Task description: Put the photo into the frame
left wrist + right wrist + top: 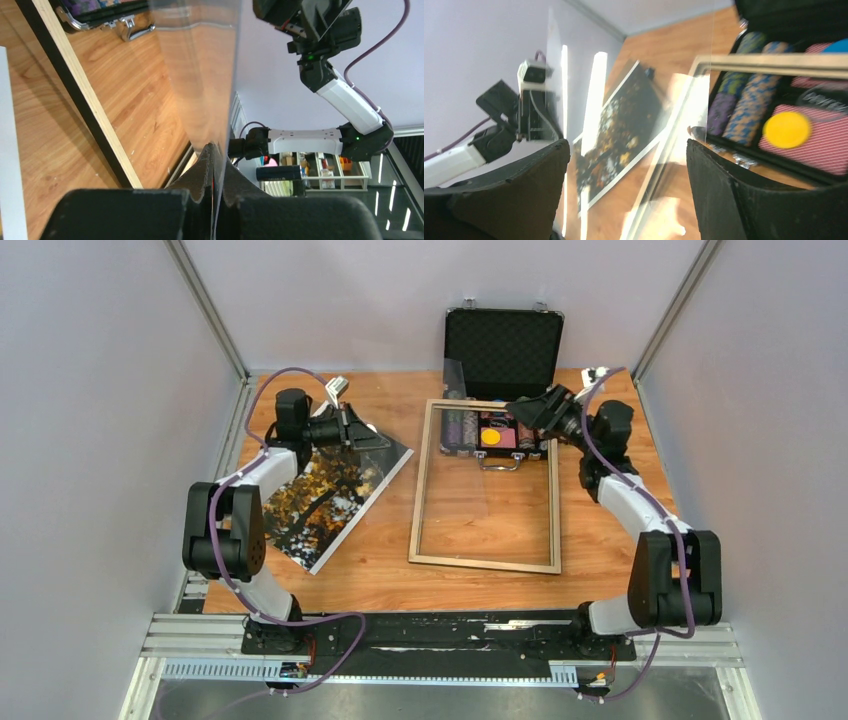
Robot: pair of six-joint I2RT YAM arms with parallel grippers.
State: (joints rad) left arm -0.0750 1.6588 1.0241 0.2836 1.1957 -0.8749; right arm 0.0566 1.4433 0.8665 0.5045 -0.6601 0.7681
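Glazing step: left gripper (216,150) clamps clear glossy sheet (200,75); right gripper (626,150) agape | next, likely: autumn-tree photo (325,490) below left gripper into rectangular light-wood frame (485,563).

Twin robot arms, L arm (265,472) & R arm (630,502): white link shells, blk joint housings, purple cables (683,580) looped alongside, matte blk textured fingers (724,200), green LEDs (357,138) lit on R.

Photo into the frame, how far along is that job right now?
Done: nothing framed; the frame lies flat without the photo, which lies beside it on the left arm's side. In hand: the left hand pinches the clear sheet; the right hand is open. Left: getting the photo into the frame.
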